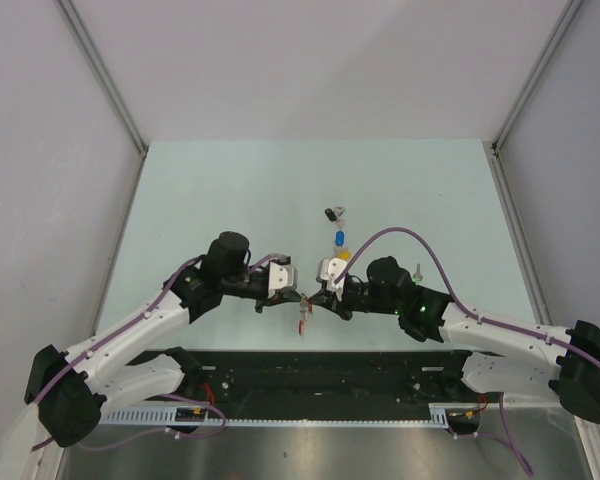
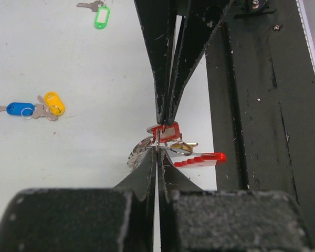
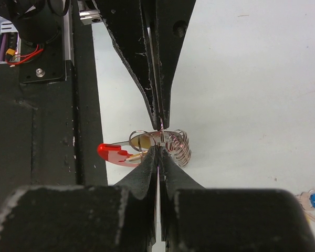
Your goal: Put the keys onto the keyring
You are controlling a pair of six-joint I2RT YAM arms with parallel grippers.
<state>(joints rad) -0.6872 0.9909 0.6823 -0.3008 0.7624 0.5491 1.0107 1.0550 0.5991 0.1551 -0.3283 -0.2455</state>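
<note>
left gripper [image 2: 157, 151], right gripper [image 3: 158, 149] clamped on keyring [image 3: 181, 147] | green key [image 2: 101, 17]: left wrist, not right

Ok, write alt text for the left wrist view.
The left gripper from below and the right gripper from above, both shut, meet tip to tip on the keyring. Blue, yellow and green keys lie loose on the table at left.

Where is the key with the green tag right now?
In the left wrist view, the green-tagged key lies alone on the table in the picture's upper left, apart from the blue-tagged key and the yellow-tagged key lower down.
</note>
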